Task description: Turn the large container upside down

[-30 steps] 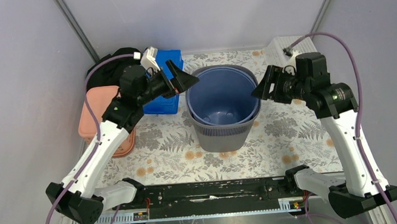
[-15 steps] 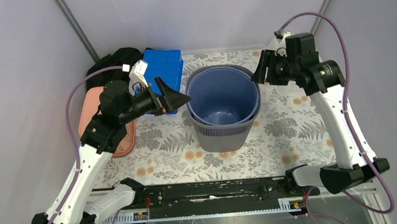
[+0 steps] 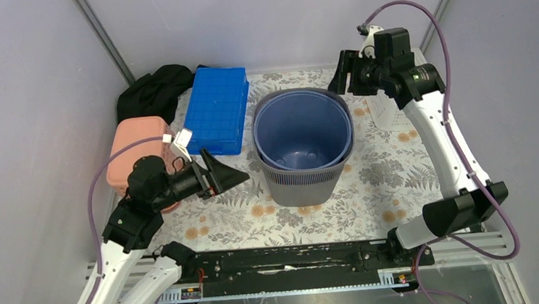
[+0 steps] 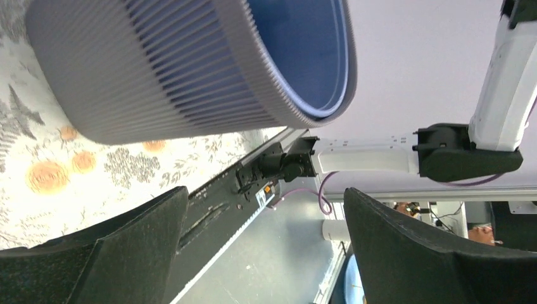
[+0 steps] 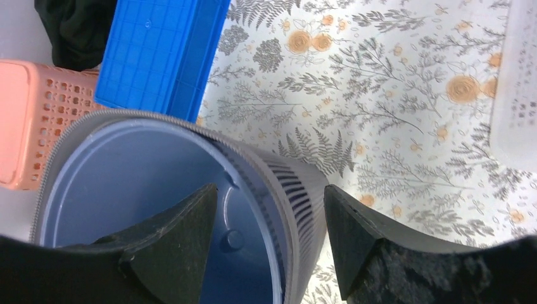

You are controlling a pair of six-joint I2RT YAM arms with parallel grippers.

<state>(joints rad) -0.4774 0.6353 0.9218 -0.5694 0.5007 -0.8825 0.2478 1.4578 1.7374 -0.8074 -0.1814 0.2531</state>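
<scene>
1. One floral worktop (image 3: 221, 221), whole only from the top view.
2. One large container (image 3: 302, 186), grey-ribbed outside and blue inside, upright mid-worktop with mouth up. Ribbed side close up in both wrist views.
3. One blue crate (image 3: 218, 112) and one pink basket (image 3: 131, 145), left of the container. Neither in the left wrist view.
4. Two claws. Left claw (image 3: 233, 175) spread wide, near the container's left side, not touching. Right claw (image 5: 269, 190) spread apart over the far right rim, gripping nothing.

White links (image 3: 438, 139), black joints (image 3: 466, 209), purple cables (image 3: 400, 1), black fingers (image 5: 386, 253)
</scene>
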